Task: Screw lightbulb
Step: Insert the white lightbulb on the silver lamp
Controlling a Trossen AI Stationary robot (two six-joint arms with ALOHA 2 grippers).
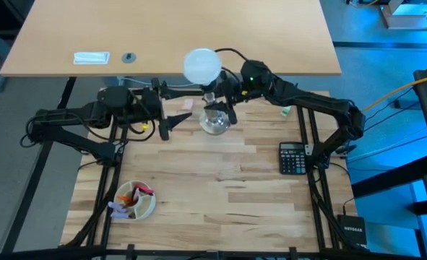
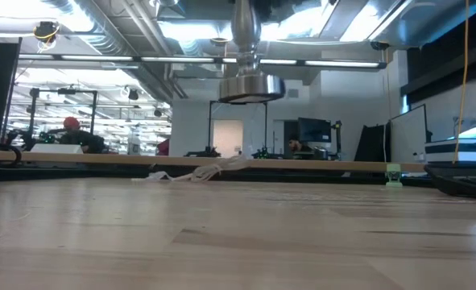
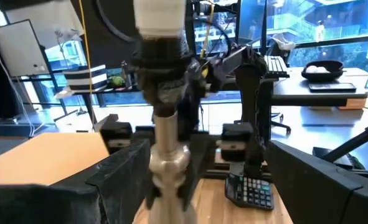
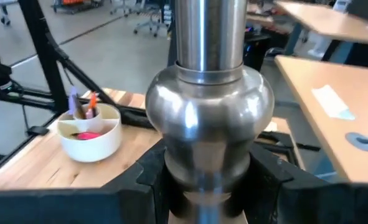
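Note:
The white lightbulb sits by its narrow base in the black socket on top of the shiny silver stand. The stand is up in the air over the far middle of the table. My right gripper is shut on the stand's stem. My left gripper is open just left of the stand. In the left wrist view its fingers stand wide on either side of the stem without touching it. The bulb's base also shows in that view. My right gripper pinches the stand's narrow neck, just under the stem's round bulge, between its two fingers. The fingers come level from the table's right and lie across the stem. The stand is about upright, bulb on top, with its flared foot lifted clear of the table.
A calculator lies at the table's right. A white bowl with pens stands near left. A small pink thing lies under my left gripper and a green thing at the far right. A lighter desk adjoins the far edge.

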